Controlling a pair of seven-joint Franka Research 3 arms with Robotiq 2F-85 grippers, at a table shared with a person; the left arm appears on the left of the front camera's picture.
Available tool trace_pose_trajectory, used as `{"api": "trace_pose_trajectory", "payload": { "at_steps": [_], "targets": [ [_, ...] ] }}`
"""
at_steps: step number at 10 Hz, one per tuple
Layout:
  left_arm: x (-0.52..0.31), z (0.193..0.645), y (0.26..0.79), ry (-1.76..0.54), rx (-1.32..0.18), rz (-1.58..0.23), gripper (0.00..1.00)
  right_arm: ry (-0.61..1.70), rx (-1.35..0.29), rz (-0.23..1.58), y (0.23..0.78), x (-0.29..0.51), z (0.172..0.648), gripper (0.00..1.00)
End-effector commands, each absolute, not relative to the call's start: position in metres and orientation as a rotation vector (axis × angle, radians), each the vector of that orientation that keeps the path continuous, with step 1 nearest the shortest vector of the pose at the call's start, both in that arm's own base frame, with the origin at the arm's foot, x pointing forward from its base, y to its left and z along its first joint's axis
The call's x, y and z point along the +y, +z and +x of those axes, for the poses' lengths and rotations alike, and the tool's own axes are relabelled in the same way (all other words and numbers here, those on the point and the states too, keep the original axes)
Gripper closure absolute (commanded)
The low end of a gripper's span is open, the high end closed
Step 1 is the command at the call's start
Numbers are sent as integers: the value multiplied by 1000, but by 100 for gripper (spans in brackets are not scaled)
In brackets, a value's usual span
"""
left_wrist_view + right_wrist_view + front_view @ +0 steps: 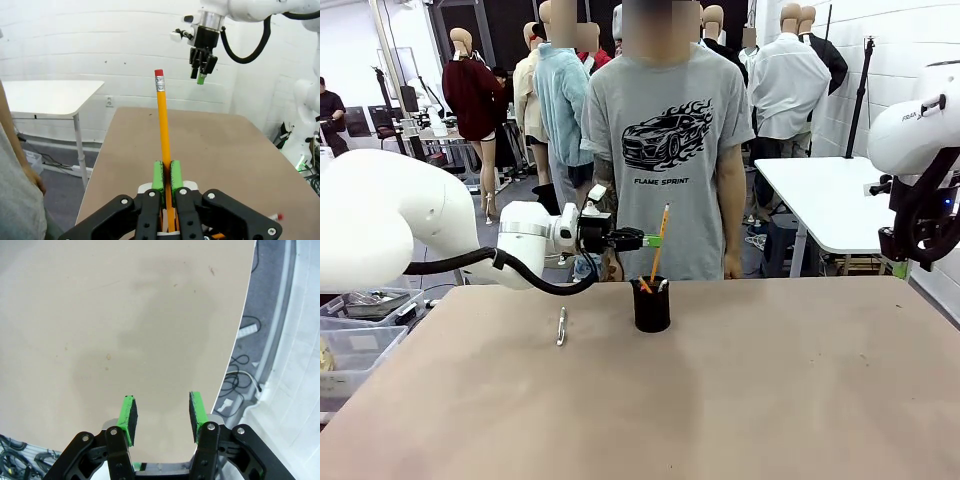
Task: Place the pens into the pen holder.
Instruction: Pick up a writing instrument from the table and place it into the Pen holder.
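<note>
A silver pen [561,327] lies flat on the brown table [770,400], below the left pincer [653,240] and back toward its arm. That pincer's green pads [158,175] pinch a yellow pencil [663,225], eraser up and slightly tilted, its lower end in the mouth of the black cup [651,305] directly beneath, a person [665,150] in a grey T-shirt standing just beyond. Far to the other side, the right pincer [162,412] hangs over bare tabletop near its edge, pads spread apart.
</note>
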State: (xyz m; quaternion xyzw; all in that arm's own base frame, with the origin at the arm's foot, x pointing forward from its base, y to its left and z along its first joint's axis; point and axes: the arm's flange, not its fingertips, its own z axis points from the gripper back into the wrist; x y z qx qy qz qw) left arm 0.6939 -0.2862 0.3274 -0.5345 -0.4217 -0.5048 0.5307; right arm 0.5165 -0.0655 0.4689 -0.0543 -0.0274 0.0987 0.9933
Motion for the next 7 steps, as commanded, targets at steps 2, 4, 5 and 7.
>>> {"api": "trace_pose_trajectory", "payload": {
  "at_steps": [2,4,5,7],
  "targets": [
    [-287,696,318,-1187,-928,-1295,100,207,-55,-111,468,-66,516,46],
    [-280,688,324,-1200,-923,-1308,80,207,-55,-111,468,-66,516,46],
    [-274,684,328,-1200,-928,-1315,61,207,-55,-111,468,-66,516,46],
    [-261,671,340,-1201,-942,-1332,41,207,-55,-111,468,-66,516,46]
  ]
}}
